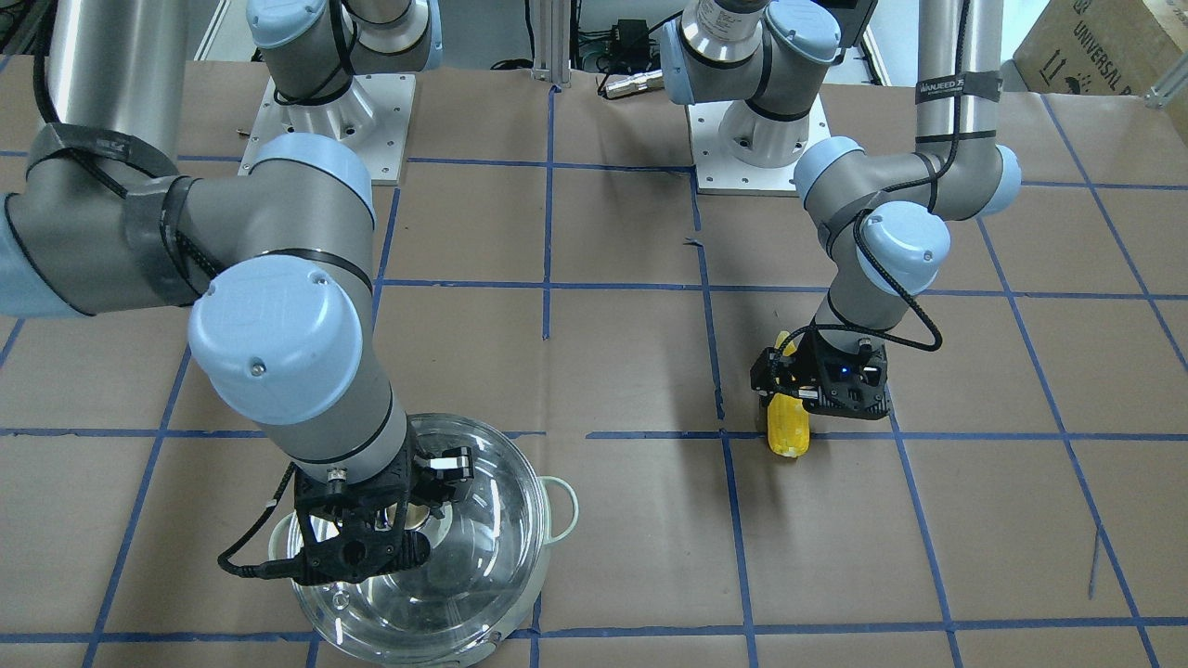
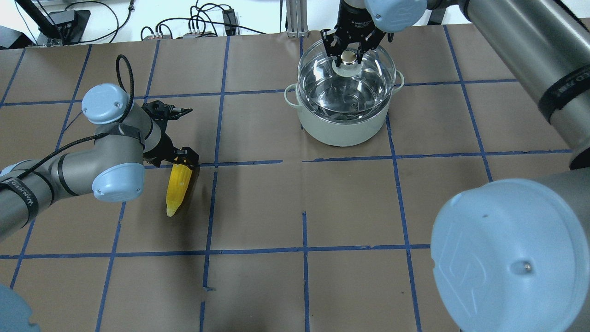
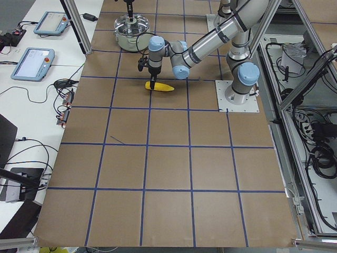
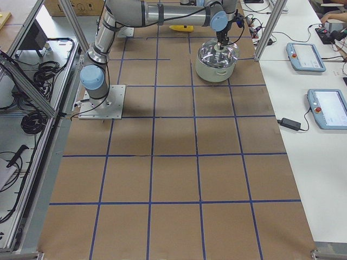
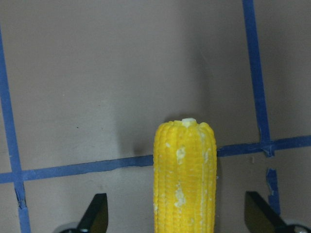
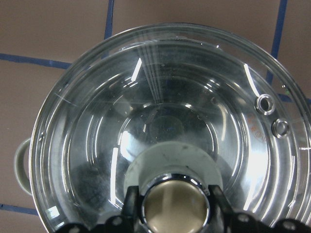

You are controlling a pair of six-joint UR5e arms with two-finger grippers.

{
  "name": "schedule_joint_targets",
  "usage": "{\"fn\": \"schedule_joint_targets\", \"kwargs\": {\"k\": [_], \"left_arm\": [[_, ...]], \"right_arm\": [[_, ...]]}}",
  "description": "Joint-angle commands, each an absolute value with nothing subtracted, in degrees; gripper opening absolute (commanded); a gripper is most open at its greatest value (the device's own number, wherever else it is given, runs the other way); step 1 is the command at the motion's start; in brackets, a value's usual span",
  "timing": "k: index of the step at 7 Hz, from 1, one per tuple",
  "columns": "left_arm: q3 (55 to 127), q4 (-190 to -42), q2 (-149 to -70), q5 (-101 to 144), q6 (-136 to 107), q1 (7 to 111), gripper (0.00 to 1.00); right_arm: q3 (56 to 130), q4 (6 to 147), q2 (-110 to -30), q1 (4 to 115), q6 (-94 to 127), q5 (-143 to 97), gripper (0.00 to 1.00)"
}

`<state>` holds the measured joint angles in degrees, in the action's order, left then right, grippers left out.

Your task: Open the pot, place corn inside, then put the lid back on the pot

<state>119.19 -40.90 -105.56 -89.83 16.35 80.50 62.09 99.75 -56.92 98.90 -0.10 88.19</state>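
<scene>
The corn (image 2: 177, 191) lies flat on the brown table, pointed end toward the robot. My left gripper (image 2: 183, 159) stands over its thick end. In the left wrist view the two fingers (image 5: 97, 213) are spread on either side of the corn (image 5: 184, 170) with gaps, so the gripper (image 5: 177, 208) is open. The steel pot (image 2: 343, 127) stands at the far side. The glass lid (image 2: 322, 87) is over its mouth. My right gripper (image 2: 349, 56) is shut on the lid's knob (image 6: 175, 204). I cannot tell whether the lid rests on the rim.
Blue tape lines (image 2: 258, 162) grid the brown paper table. The pot's mint side handles (image 2: 289, 94) stick out left and right. Cables and boxes (image 2: 193, 27) lie beyond the table's far edge. The right arm's elbow (image 2: 511, 258) looms over the near right.
</scene>
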Motion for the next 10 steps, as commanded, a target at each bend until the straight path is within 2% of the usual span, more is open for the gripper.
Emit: {"fn": "schedule_joint_targets", "kwargs": {"k": [1,6,7,8,9,10], "left_arm": [[120.0,-40.9,-105.6,-90.0,16.3,80.5,1.00],[123.0,-35.8,-105.6,-89.7,15.6,80.5,1.00],[123.1,-34.6,-105.6,-89.8,15.5,80.5,0.89],[123.1,-34.5,-105.6,-90.3,15.6,80.5,0.52],[123.2,-34.5,-105.6,-90.3,15.5,80.5,0.27],[123.2,-34.5,-105.6,-90.4,14.4,80.5,0.18]], "right_arm": [[58.5,97.0,-58.5,97.8,-0.4,88.3,0.18],[58.6,81.2,-67.0,87.5,-9.2,88.2,0.18],[59.0,76.2,-70.0,86.1,-9.8,88.2,0.18],[59.1,73.8,-72.5,85.3,-10.1,88.2,0.18],[59.2,72.5,-74.2,84.9,-10.1,88.2,0.18],[59.0,72.5,-75.0,84.8,-10.1,88.6,0.18]]}}
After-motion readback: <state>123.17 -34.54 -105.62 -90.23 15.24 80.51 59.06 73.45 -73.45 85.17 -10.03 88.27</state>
